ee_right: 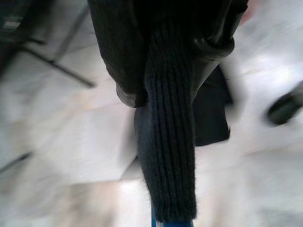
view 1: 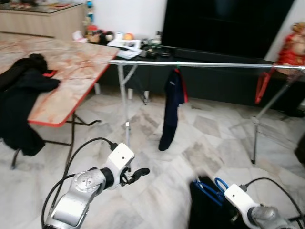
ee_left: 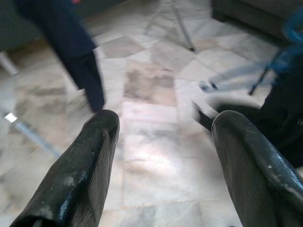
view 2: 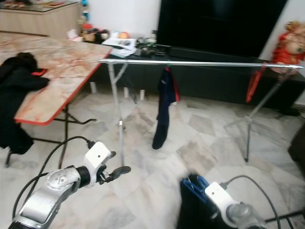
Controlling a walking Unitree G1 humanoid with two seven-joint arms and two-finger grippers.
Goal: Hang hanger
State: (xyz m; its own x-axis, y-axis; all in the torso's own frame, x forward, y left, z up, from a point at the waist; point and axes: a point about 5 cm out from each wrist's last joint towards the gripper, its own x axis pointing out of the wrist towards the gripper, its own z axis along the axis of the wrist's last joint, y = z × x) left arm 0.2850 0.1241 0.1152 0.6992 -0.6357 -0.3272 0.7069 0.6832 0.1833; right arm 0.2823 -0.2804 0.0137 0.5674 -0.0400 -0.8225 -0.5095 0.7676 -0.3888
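A silver clothes rail (view 1: 214, 64) spans the room ahead, with a navy garment (view 1: 171, 107) hanging on it and a red hanger (view 1: 261, 86) near its right end. Low on the right, my right gripper (ee_right: 170, 71) is shut on a blue hanger (view 1: 209, 187) that carries a black garment (view 1: 205, 212); black ribbed cloth (ee_right: 168, 156) fills the space between the fingers. That hanger is well below the rail. My left gripper (view 1: 138, 174) stands open above the floor, left of the hanger, with nothing between its fingers (ee_left: 83, 172).
A folding table (view 1: 71, 71) with a red edge stands at the left, a black garment (view 1: 21, 102) draped over its side. The rail's legs (view 1: 125, 109) stand ahead. A dark TV unit (view 1: 214, 28) lies behind the rail. Marble floor (view 1: 157, 191) is open between my arms.
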